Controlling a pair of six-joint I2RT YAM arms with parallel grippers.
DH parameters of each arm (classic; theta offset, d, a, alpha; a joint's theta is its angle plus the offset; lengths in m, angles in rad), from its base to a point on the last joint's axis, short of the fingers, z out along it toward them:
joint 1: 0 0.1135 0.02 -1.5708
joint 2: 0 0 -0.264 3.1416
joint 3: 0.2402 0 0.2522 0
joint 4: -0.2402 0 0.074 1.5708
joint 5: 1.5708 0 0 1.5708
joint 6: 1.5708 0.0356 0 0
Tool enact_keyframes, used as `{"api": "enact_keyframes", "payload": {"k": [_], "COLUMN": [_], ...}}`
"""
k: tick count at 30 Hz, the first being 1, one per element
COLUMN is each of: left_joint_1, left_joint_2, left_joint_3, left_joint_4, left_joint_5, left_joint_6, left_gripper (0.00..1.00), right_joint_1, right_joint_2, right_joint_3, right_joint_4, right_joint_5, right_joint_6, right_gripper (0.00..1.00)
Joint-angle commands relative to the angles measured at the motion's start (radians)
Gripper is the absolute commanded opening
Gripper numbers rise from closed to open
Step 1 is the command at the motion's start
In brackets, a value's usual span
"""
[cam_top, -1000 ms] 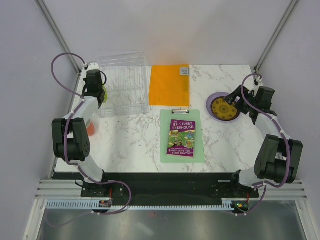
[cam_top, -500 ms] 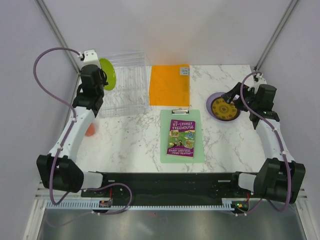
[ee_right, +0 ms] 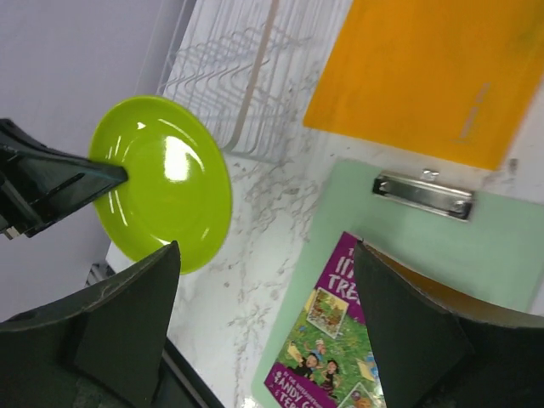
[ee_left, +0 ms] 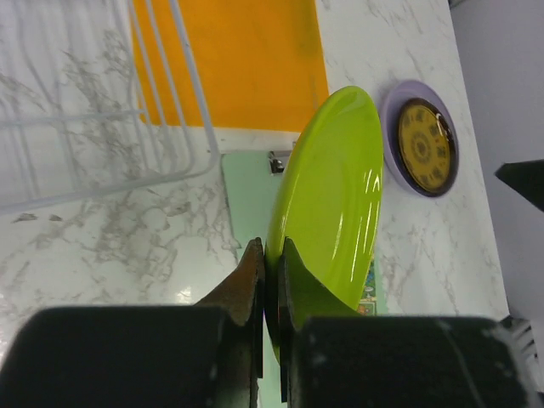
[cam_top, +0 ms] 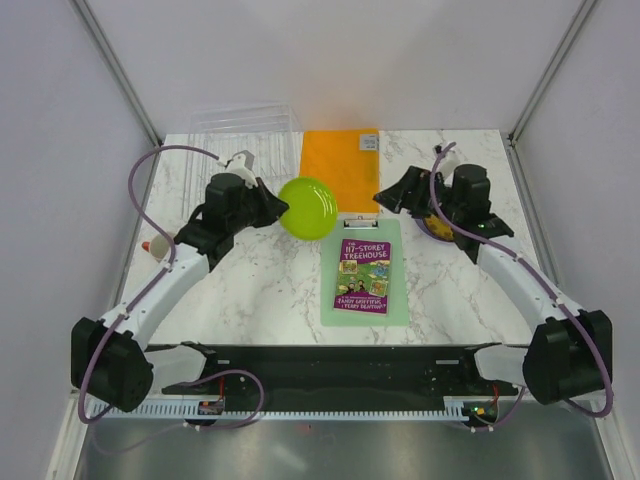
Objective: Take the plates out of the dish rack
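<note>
Extended inward, left pincer (ee_left: 272, 259) pinches lime plate (ee_left: 331, 195), seemingly aloft.

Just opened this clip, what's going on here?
The left tool is clamped on the rim of the lime green plate, holding it above the table, clear of the dish rack. The right tool is open and empty, facing that plate. A yellow patterned plate sits on a lilac plate at the table's right.

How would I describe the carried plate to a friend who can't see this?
On the marble table, find the orange sheet at the far edge. By its near left corner a lime green plate hangs in the air, pinched at its rim by the left jaws. It is plain; the lilac plate and yellow patterned plate lie stacked.
</note>
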Motion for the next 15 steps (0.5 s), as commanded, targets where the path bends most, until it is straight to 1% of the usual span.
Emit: {"api": "enact_keyframes", "payload": {"k": [1,6,9,11,12,13,15], "left_joint_1": [-0.065,-0.108,-0.122,-0.128,-0.134,-0.137,-0.141], "left_joint_2": [0.016,0.028,0.031,0.036,0.035,0.039,0.036], "left_joint_3": [0.013,0.013,0.008,0.002,-0.003,-0.004,-0.017], "left_joint_4": [0.153,0.202,0.222,0.238,0.244,0.25,0.252], "left_joint_5": [0.059,0.072,0.073,0.084,0.089,0.086,0.079], "left_joint_6": [-0.124,-0.15,-0.159,-0.167,-0.174,-0.179,-0.179], "left_gripper": [0.02,0.02,0.02,0.02,0.02,0.02,0.02], "right_joint_1": [0.12,0.196,0.228,0.242,0.243,0.245,0.245], "right_joint_2": [0.064,0.133,0.165,0.19,0.199,0.204,0.205], "right_joint_3": [0.025,0.044,0.05,0.05,0.05,0.05,0.048], "right_joint_4": [0.122,0.14,0.163,0.193,0.203,0.225,0.23], "right_joint_5": [0.03,0.058,0.046,0.024,0.01,0.0,0.012], "right_joint_6": [0.066,0.073,0.08,0.092,0.096,0.097,0.094], "right_gripper": [0.9,0.9,0.9,0.88,0.84,0.6,0.42]}}
